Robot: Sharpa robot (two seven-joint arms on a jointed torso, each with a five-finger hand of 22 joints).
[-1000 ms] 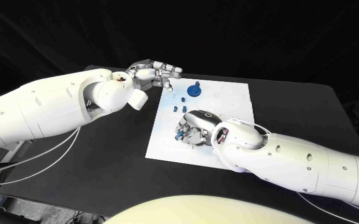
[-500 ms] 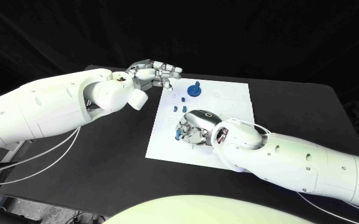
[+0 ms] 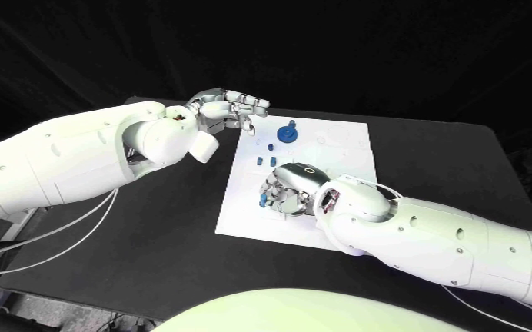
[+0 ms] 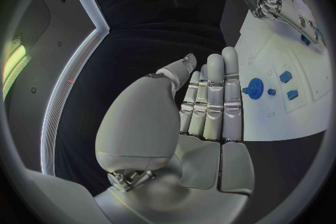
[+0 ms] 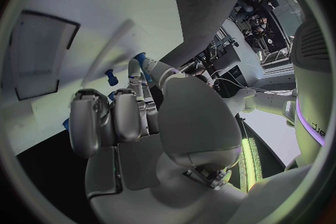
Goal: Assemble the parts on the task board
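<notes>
The white task board (image 3: 338, 151) lies mid-table. A round blue part (image 3: 288, 133) with a peg stands near its far edge, and small blue pieces (image 3: 266, 161) stand just nearer. My right hand (image 3: 290, 189) is curled down over the board's near left area; thumb and a finger pinch a small blue part (image 5: 140, 59), seen beside the fingers (image 3: 264, 202) from above. More blue pieces (image 5: 110, 75) stand close by. My left hand (image 3: 228, 108) hovers off the board's far left corner, fingers straight, holding nothing (image 4: 210, 101). The round part (image 4: 255, 89) lies beyond its fingertips.
Black table (image 3: 144, 224) surrounds the board, with bare room on both sides. A dark rectangular recess (image 5: 38, 56) shows in the board near my right hand. White cables (image 3: 67, 228) hang under my left arm.
</notes>
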